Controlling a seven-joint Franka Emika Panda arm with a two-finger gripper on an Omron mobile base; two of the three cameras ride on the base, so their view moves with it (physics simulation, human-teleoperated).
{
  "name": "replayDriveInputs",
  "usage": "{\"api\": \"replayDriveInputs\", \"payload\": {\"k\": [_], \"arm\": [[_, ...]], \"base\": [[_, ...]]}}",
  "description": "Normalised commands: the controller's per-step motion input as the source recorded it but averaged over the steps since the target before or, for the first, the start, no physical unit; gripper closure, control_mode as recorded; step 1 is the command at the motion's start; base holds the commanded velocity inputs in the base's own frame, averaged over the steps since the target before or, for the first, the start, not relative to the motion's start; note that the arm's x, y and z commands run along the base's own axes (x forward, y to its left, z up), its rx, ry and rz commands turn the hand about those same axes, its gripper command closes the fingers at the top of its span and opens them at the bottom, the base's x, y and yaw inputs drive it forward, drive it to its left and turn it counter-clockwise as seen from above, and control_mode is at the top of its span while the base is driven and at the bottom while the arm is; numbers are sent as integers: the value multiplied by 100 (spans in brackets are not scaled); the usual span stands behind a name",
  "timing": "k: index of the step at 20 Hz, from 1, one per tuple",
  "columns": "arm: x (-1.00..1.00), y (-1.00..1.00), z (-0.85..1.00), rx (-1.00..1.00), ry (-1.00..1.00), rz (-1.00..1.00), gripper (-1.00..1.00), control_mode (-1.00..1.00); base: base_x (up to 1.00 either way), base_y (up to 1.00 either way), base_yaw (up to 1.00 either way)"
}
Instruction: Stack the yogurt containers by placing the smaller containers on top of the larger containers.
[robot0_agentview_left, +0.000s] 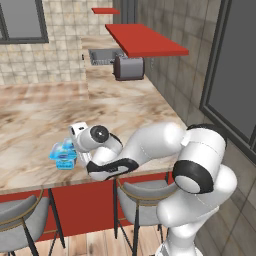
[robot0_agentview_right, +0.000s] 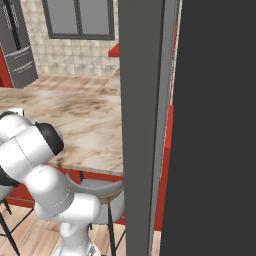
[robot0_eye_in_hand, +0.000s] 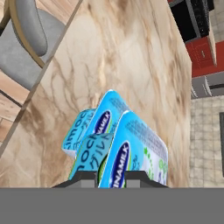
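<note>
Near the counter's (robot0_agentview_left: 45, 115) front edge, your gripper (robot0_eye_in_hand: 110, 177) is clamped on a small tub (robot0_eye_in_hand: 131, 153), w/ a big tub (robot0_eye_in_hand: 94, 124) touching behind it.

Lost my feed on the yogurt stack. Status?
Gripper shut on a tub at the counter's near edge. Other tubs packed right against it. Stacking order unclear. Nothing in the way.

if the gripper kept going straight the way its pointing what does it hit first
Probably a yogurt tub: its rim sits right between the nearly closed jaws of the gripper. Two more tubs crowd behind it on the marble counter. Depth is hard to judge.
</note>
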Motion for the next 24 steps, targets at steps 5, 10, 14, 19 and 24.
{"api": "replayDriveInputs", "payload": {"k": [5, 10, 14, 19, 24], "arm": [[3, 13, -23, -1, 0, 1, 100, -100], [5, 6, -10, 0, 0, 1, 100, -100], [6, 0, 0, 0, -7, 0, 100, -100], [11, 0, 0, 0, -13, 0, 100, -100], [5, 10, 0, 0, -6, 0, 100, -100]], "base": [[0, 0, 0], [0, 0, 0], [0, 0, 0], [0, 0, 0], [0, 0, 0]]}}
